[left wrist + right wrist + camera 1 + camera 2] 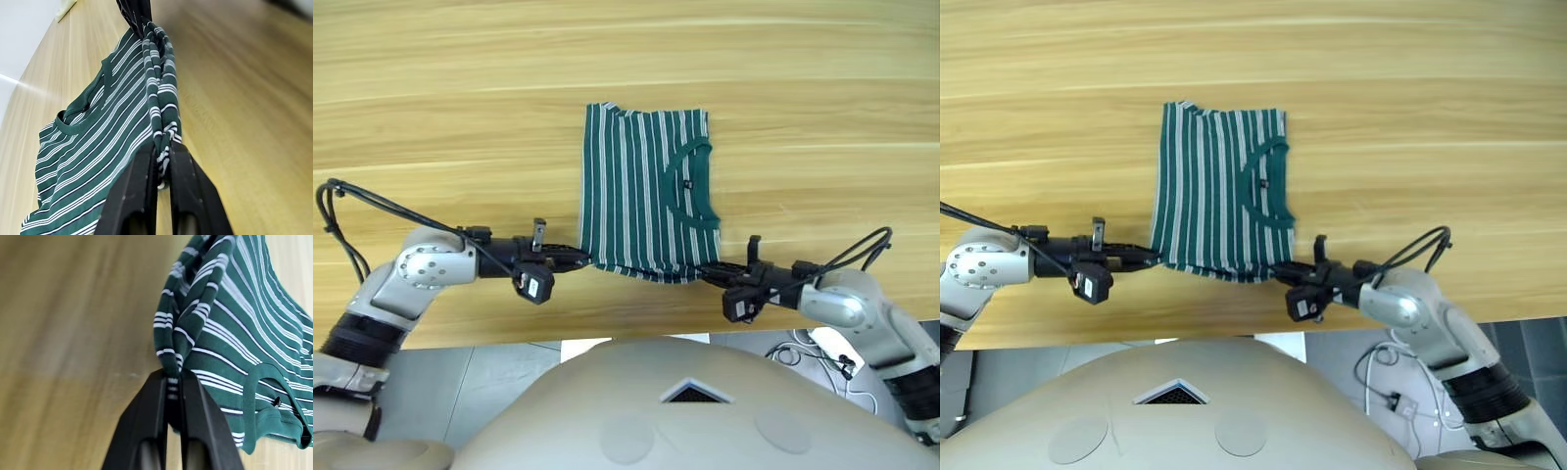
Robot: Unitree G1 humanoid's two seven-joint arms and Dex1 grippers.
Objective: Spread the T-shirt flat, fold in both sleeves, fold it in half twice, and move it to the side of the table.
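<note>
Pinching the striped T-shirt (646, 191) (folded rectangle): left fingers (134, 191), right fingers (146, 421).

You see the T-shirt (641, 186), dark green with thin white stripes, folded into a narrow rectangle with the neckband facing up. Its far end lies flat on the table (460, 98). Its edge nearest the table's front is bunched and lifted, with the left gripper (585, 259) and the right gripper (703, 269) pinching its corners.
</note>
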